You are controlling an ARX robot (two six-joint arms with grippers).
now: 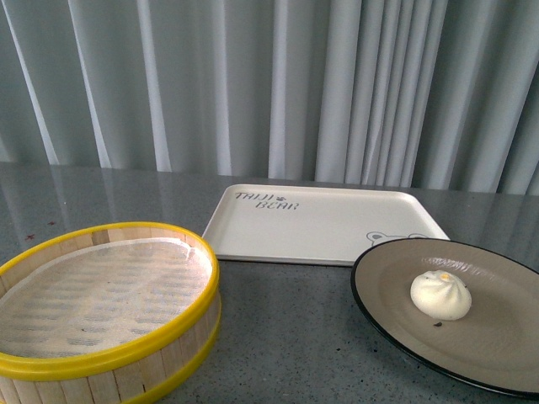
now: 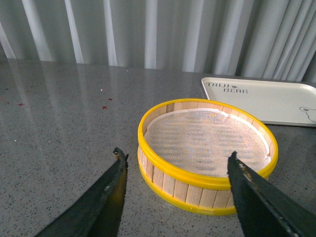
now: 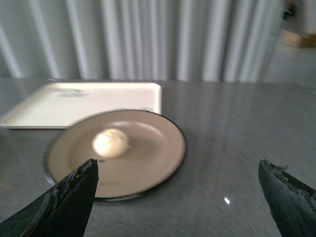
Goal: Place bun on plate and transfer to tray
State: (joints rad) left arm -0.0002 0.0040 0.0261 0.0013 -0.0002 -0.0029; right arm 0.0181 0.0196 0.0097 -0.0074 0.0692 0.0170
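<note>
bun (image 1: 440, 295): sat upright on plate (image 1: 505, 353), peak up
tray (image 1: 320, 227): long side ran left-right
left gripper (image 2: 175, 155): gaped, empty
right gripper (image 3: 177, 165): gaped, empty

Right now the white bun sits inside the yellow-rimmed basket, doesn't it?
Not quite. The bun sits on the plate, not in the basket, as the front view shows. The yellow-rimmed basket holds only its liner.

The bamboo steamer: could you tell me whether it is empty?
Empty: the steamer holds only its pale liner; the bun sits on the plate.
</note>
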